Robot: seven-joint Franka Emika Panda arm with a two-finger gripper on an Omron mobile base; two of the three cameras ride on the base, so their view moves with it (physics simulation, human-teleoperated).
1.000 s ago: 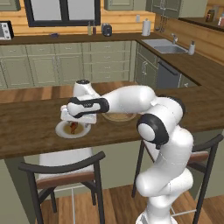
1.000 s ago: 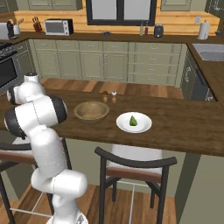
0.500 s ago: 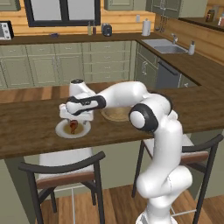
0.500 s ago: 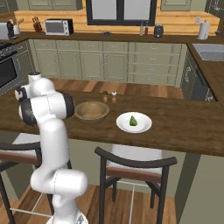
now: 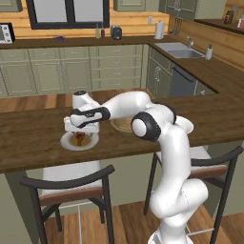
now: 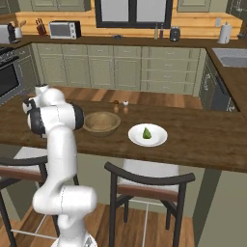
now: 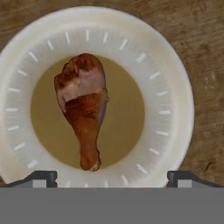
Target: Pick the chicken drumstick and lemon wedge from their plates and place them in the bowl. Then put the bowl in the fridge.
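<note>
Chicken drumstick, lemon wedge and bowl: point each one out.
chicken drumstick [image 7: 83, 105], hand view, on the thick middle of the meat.
lemon wedge [image 6: 146, 133], right base view, on the centre of the green wedge.
bowl [image 6: 101, 123], right base view, on its inner wall.

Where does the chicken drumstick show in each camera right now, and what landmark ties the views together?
Left base view: the chicken drumstick lies on its white plate, left of centre, under the gripper.
Right base view: hidden behind the arm; I cannot place it.
Hand view: drumstick centred on the plate, thick end up.
Shared landmark: the wooden counter.
</note>
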